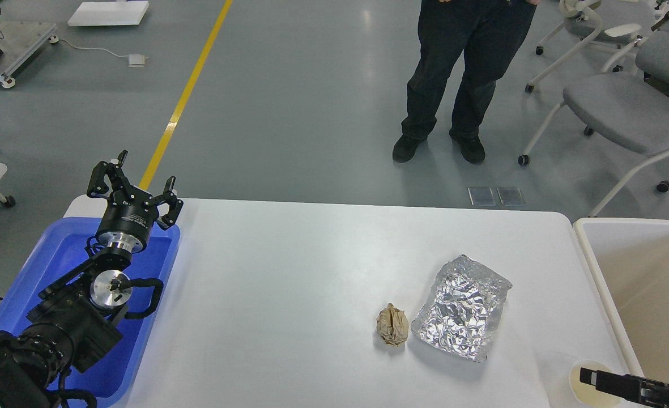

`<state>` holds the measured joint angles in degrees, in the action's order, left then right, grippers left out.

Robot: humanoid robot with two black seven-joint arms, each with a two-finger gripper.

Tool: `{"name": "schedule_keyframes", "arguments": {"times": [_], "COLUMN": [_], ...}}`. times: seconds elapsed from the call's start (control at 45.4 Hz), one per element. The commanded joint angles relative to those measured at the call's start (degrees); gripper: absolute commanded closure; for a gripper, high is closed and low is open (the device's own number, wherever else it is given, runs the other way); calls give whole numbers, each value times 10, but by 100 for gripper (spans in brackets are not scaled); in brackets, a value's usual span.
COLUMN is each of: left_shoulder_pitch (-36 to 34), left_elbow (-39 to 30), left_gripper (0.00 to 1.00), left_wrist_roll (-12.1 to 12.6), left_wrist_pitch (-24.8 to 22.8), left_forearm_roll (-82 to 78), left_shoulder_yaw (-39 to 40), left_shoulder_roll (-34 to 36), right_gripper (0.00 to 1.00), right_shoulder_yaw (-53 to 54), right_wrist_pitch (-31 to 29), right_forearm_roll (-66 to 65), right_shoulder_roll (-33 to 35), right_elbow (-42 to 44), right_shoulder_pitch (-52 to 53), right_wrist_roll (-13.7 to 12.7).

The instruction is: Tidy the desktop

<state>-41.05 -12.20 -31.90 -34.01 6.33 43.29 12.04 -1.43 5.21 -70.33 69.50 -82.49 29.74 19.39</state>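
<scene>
The white desktop (pixel 289 294) fills the middle of the head view. A crumpled brown paper ball (pixel 392 324) lies on it right of centre, next to a crinkled sheet of silver foil (pixel 461 306). A paper cup (pixel 579 391) stands at the front right corner, partly hidden by my right gripper (pixel 587 376), which reaches over it from the right edge; its fingers cannot be told apart. My left gripper (pixel 136 182) is open and empty, raised over the far end of the blue tray (pixel 45 255).
A beige-white tub (pixel 640 283) stands off the desktop's right edge. A person in dark clothes (pixel 459 79) stands beyond the far edge. Grey wheeled chairs (pixel 623 107) are at the back right. A yellow line (pixel 187 90) runs across the floor.
</scene>
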Motion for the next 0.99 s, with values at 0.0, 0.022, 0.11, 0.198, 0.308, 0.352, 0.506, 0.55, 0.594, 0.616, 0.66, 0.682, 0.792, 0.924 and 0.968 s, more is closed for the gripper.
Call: {"name": "schedule_keyframes", "arguments": {"times": [0.0,0.022,0.11,0.198,0.308,0.352,0.506,0.55,0.594,0.616,0.66,0.682,0.792,0.924,0.968], "left_shoulder_pitch": [0,0,0,0,0,0,0,0,0,0,0,0,0,0,0], "left_elbow": [1,0,1,0,0,1,0,0,0,1,1,0,0,1,1], "left_gripper": [0,0,0,0,0,0,0,0,0,0,0,0,0,0,0], "left_wrist_roll": [0,0,0,0,0,0,0,0,0,0,0,0,0,0,0], "left_wrist_pitch": [0,0,0,0,0,0,0,0,0,0,0,0,0,0,0], "left_forearm_roll": [0,0,0,0,0,0,0,0,0,0,0,0,0,0,0], "left_shoulder_yaw": [0,0,0,0,0,0,0,0,0,0,0,0,0,0,0], "left_shoulder_roll": [0,0,0,0,0,0,0,0,0,0,0,0,0,0,0], "right_gripper": [0,0,0,0,0,0,1,1,2,2,3,6,23,29,31], "right_shoulder_yaw": [-19,-19,-19,-20,-21,-21,-32,-32,-33,-33,-33,-33,-43,-49,-50], "right_wrist_pitch": [24,25,25,31,34,34,39,43,45,45,45,46,48,59,59], "right_forearm_roll": [-10,-10,-10,-10,-10,-9,-9,-10,-10,-10,-10,-10,-11,-12,-13], "right_shoulder_roll": [-3,-3,-7,-15,-27,-31,-52,-59,-65,-67,-70,-70,-71,-75,-75], "right_elbow": [7,9,16,28,39,42,66,76,87,90,97,99,102,105,108], "right_shoulder_pitch": [1,1,1,1,1,1,1,1,1,1,1,1,1,1,1], "right_wrist_roll": [5,6,9,9,10,10,15,18,20,21,26,28,35,42,43]}}
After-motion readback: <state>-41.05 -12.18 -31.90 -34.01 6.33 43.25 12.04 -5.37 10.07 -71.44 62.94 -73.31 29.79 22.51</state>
